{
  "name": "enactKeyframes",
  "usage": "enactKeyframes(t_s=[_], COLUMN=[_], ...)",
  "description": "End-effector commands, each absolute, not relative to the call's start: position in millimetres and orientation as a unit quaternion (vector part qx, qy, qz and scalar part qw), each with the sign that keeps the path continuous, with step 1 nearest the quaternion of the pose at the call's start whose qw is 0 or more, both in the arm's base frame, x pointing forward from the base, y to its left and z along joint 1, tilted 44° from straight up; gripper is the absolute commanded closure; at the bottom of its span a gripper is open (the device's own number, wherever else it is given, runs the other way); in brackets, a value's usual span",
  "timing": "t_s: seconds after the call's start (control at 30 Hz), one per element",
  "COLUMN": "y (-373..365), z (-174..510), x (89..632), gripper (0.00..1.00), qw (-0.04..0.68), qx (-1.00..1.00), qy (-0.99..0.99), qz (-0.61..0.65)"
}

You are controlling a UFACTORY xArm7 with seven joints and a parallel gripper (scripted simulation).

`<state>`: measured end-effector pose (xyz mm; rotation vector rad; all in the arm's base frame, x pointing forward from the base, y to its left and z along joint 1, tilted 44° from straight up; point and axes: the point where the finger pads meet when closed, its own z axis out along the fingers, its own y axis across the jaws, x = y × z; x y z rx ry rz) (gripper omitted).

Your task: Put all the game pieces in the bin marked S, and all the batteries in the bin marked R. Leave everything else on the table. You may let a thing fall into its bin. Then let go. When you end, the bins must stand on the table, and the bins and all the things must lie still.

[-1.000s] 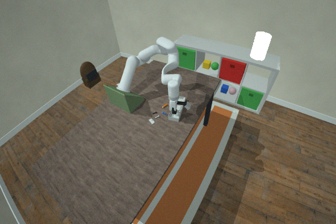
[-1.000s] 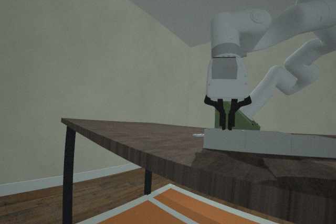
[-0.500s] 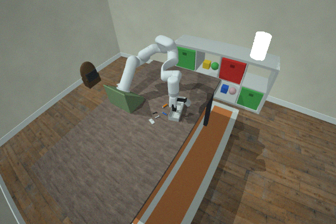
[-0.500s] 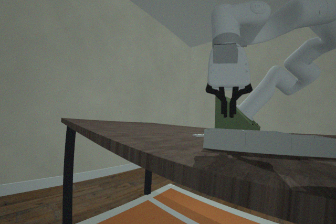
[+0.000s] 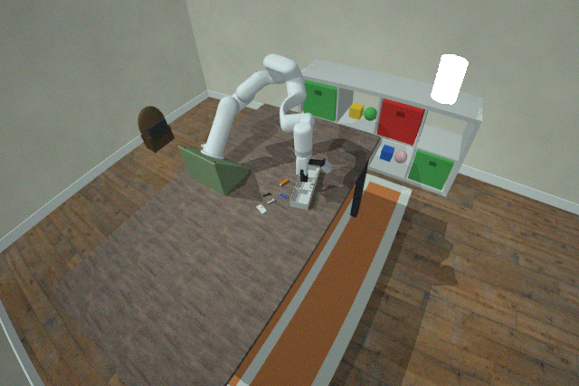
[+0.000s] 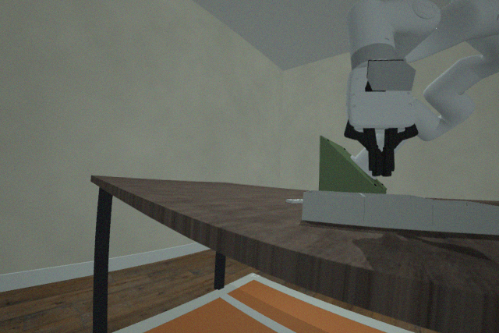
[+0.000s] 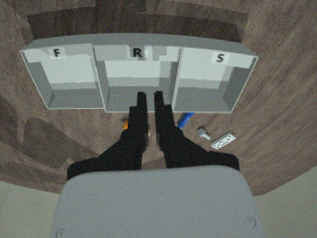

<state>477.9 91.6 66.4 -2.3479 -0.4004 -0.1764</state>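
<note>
Batteries, one orange cylinder and one blue, lie on the brown wooden bench at 6 o'clock of the white three-compartment bin. A white domino-like game piece lies at their 3 o'clock. Above compartment R, the black jaws are narrow, holding nothing.

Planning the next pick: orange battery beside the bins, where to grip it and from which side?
Grip the orange battery across its middle, coming straight down from above. It lies flat on the table, apart from the blue one, so a top approach with fingers spanning its narrow width looks safest. Its long axis runs diagonally; turn the wrist to match. The end effector, shut and empty over bin R, must open first.
</note>
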Motion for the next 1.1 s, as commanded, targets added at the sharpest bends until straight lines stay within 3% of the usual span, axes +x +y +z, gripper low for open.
enactKeyframes(t_s=[0.0, 1.07], y=[101.7, 138.0], z=[79.1, 41.3], x=[474.9, 475.6], gripper=[0.93, 0.93], qw=[0.366, 0.366], qx=[-0.915, -0.915], qy=[-0.155, -0.155], qz=[-0.071, -0.071])
